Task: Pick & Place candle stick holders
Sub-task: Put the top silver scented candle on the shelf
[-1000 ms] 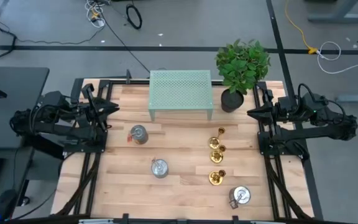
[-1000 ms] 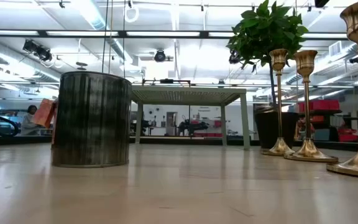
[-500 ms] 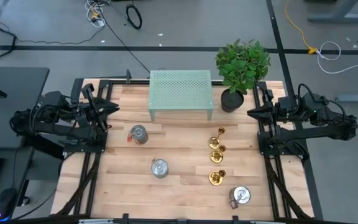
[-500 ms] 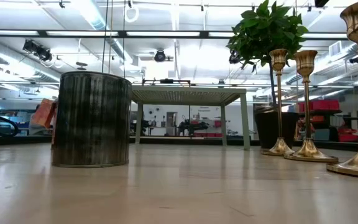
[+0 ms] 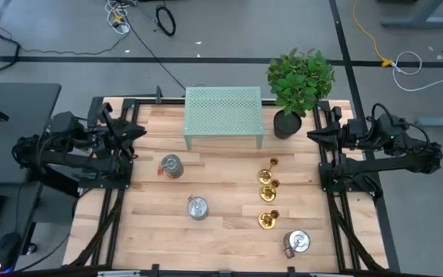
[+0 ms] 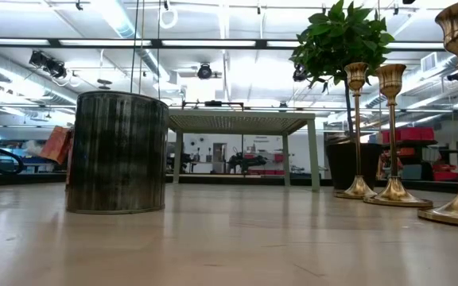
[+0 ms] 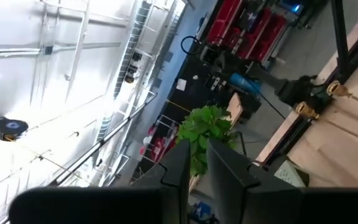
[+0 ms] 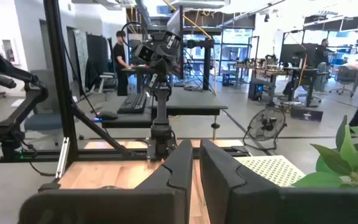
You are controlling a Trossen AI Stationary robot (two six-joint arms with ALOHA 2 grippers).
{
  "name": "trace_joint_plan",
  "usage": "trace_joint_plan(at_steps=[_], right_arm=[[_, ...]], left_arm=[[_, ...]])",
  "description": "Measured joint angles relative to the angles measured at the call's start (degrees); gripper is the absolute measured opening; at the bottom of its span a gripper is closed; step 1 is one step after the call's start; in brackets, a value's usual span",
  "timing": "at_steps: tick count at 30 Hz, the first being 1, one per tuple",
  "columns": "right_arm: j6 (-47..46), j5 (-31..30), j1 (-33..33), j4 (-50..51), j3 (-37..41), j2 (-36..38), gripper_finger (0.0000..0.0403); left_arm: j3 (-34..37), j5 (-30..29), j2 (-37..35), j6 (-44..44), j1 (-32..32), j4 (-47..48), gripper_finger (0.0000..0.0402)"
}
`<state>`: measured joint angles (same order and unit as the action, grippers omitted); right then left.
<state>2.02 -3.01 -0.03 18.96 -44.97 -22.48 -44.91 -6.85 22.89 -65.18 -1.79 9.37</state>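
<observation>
Three gold candlesticks stand upright on their round bases in a row on the table's right half: the far one (image 5: 272,164), the middle one (image 5: 267,187) and the near one (image 5: 268,220). In the low view they stand at the right (image 6: 391,135). My left gripper (image 5: 138,131) is shut and empty at the table's left edge, raised on its stand. Its wrist view (image 7: 205,165) tilts up toward the ceiling. My right gripper (image 5: 311,136) is shut and empty at the right edge (image 8: 196,165). Both are far from the candlesticks.
Three silver tin cans stand at centre left (image 5: 171,165), centre (image 5: 198,207) and near right (image 5: 296,242). A pale green mesh rack (image 5: 223,115) and a potted plant (image 5: 298,85) stand at the far edge. Bare wood lies between them.
</observation>
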Motion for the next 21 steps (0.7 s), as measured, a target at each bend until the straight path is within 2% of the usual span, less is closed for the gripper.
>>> trace_joint_plan(at_steps=[4, 16, 18, 21], right_arm=[[0.0, 0.0, 0.0, 0.0, 0.0, 0.0, 0.0037], [0.0, 0.0, 0.0, 0.0, 0.0, 0.0, 0.0037], [0.0, 0.0, 0.0, 0.0, 0.0, 0.0, 0.0037], [0.0, 0.0, 0.0, 0.0, 0.0, 0.0, 0.0037]], left_arm=[[0.0, 2.2, 0.5, -0.1, 0.0, 0.3, 0.0062], [0.0, 2.2, 0.4, 3.8, 0.0, 0.3, 0.0062], [0.0, 2.2, 0.4, 10.4, 0.0, 1.1, 0.0062], [0.0, 4.8, 0.4, 30.9, -0.1, 2.9, 0.0062]])
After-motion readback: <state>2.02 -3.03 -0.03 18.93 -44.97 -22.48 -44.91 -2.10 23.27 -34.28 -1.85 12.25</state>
